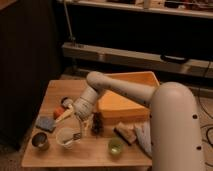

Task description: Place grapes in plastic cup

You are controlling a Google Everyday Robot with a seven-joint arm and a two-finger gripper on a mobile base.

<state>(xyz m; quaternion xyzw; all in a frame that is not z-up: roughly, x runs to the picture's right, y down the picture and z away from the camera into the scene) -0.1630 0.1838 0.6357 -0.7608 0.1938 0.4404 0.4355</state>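
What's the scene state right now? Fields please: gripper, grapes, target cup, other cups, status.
gripper: gripper open, nothing seen in it, well above the table at the right edge of the white cup
grapes: grapes lying on the table, just right of the gripper, not held
target: plastic cup, light green, upright near the front edge, right of the grapes and apart from them
other cups: white cup; metal cup at front left
status: grapes not yet in the plastic cup
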